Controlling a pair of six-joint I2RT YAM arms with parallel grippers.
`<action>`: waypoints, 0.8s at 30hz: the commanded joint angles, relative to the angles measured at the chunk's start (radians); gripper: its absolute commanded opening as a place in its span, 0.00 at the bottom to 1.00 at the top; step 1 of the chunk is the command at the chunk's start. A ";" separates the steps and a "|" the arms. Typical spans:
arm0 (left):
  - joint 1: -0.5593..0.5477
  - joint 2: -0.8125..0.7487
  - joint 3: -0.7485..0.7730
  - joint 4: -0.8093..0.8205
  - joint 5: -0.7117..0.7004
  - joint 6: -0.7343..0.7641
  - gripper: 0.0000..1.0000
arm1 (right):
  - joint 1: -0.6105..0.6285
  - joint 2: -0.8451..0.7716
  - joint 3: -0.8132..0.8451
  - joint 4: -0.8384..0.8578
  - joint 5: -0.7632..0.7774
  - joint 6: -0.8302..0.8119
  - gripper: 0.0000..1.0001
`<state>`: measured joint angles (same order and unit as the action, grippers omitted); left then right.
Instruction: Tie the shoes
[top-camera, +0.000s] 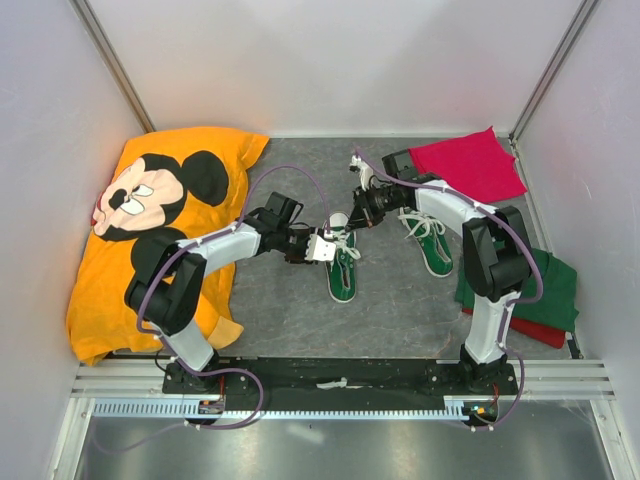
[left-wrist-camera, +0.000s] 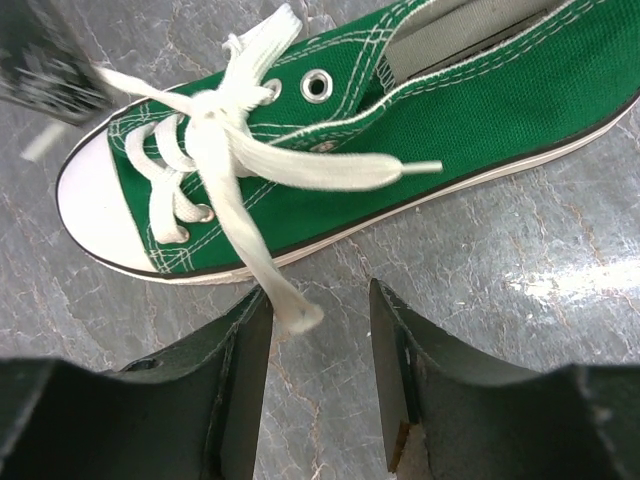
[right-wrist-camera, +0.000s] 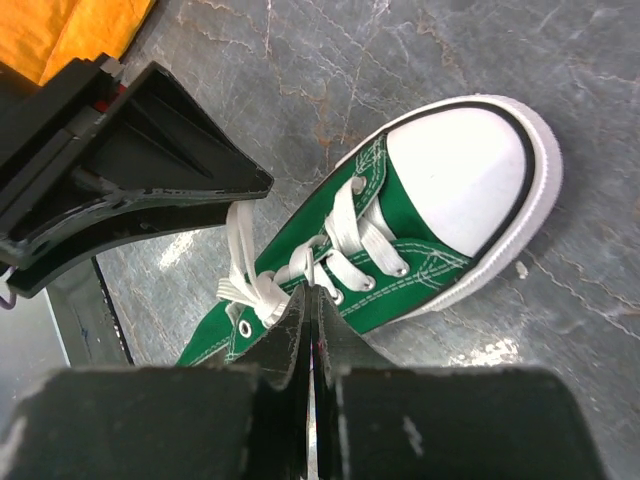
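Note:
Two small green sneakers with white laces and toe caps lie on the grey mat: one in the middle (top-camera: 342, 268), one to the right (top-camera: 431, 243). My left gripper (top-camera: 322, 246) is open beside the middle shoe (left-wrist-camera: 430, 110). One loose lace end (left-wrist-camera: 292, 312) lies between its fingers, near the left finger (left-wrist-camera: 243, 372), ungripped. My right gripper (top-camera: 362, 214) is shut on a lace (right-wrist-camera: 318, 284) above the eyelets of the same shoe (right-wrist-camera: 440, 190). A loose knot (left-wrist-camera: 212, 108) sits on the laces. The left gripper's body (right-wrist-camera: 120, 190) shows close by in the right wrist view.
An orange Mickey Mouse cloth (top-camera: 165, 215) covers the left side. A red cloth (top-camera: 470, 165) lies at the back right. A folded green cloth (top-camera: 548, 285) lies on a red item (top-camera: 540, 330) at the right edge. White walls enclose the mat.

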<state>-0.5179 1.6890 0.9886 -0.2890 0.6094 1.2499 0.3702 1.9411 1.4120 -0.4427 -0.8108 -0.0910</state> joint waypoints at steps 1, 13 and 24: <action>-0.005 0.009 0.041 0.025 0.013 -0.021 0.50 | -0.008 -0.056 -0.016 0.021 0.005 -0.006 0.00; -0.007 0.024 0.064 0.027 0.015 -0.021 0.52 | -0.043 -0.079 -0.045 -0.011 0.019 -0.049 0.00; -0.010 0.049 0.091 0.028 0.018 -0.018 0.56 | -0.068 -0.091 -0.065 -0.040 0.024 -0.081 0.00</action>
<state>-0.5209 1.7248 1.0397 -0.2813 0.6083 1.2484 0.3157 1.9053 1.3617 -0.4706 -0.7940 -0.1383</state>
